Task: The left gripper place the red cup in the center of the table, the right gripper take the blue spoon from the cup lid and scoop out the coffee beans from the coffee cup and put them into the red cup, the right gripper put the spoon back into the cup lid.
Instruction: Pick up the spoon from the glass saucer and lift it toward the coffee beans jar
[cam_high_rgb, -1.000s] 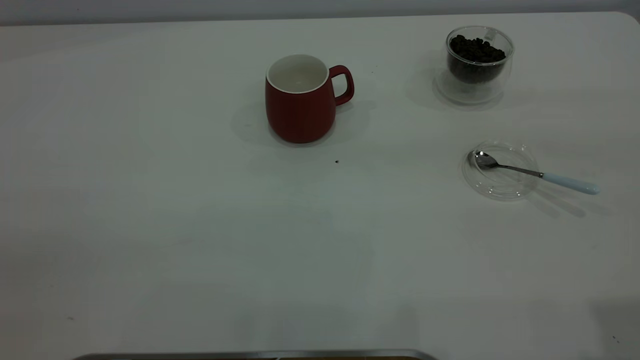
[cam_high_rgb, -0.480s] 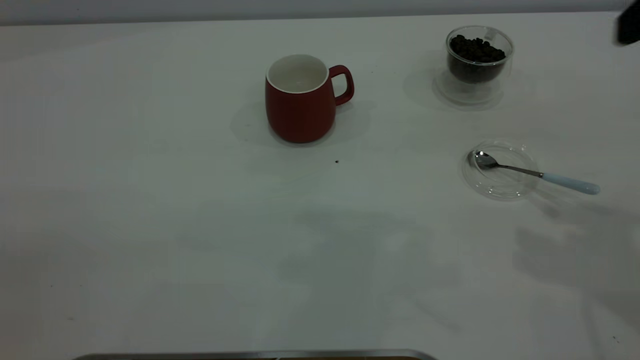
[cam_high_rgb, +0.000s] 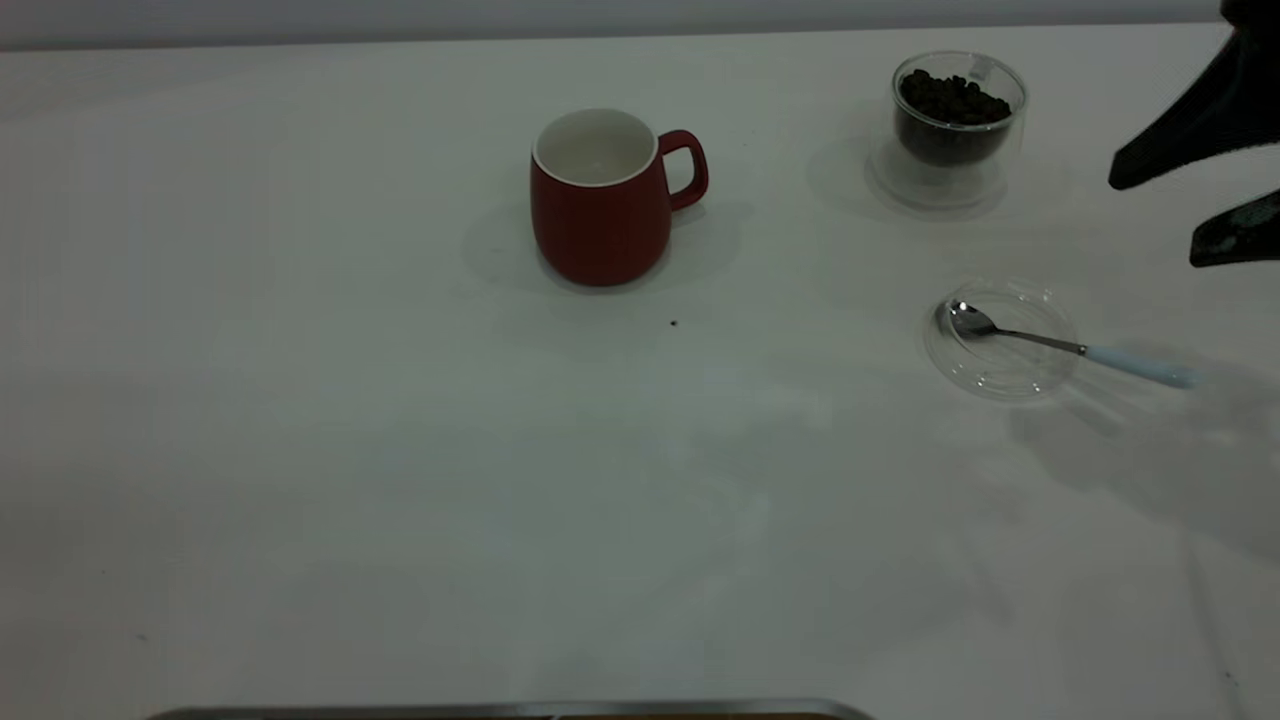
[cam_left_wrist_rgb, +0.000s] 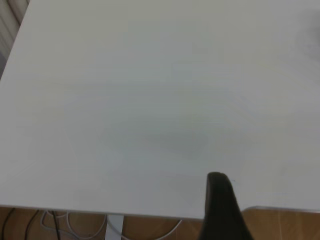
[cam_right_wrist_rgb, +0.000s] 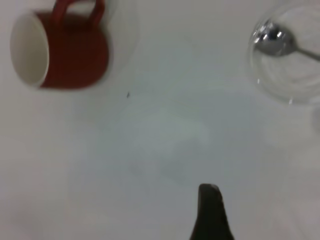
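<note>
Since the earlier frame, the right gripper (cam_high_rgb: 1195, 215) has swung in at the surface's (cam_high_rgb: 300, 450) three o'clock edge, fingers spread apart and empty, well above the spoon (cam_high_rgb: 1070, 347). That spoon lies with its bowl in the clear lid (cam_high_rgb: 1000, 385), at four o'clock, its blue handle jutting outward, probably to offer an easy grasp. Mid-surface stands the red cup (cam_high_rgb: 600, 215), toward twelve o'clock, mouth up, ready for beans. At two o'clock sits the bean-filled glass cup (cam_high_rgb: 955, 125). Whether the left gripper (cam_left_wrist_rgb: 222, 210) is open or closed, I cannot tell.
</note>
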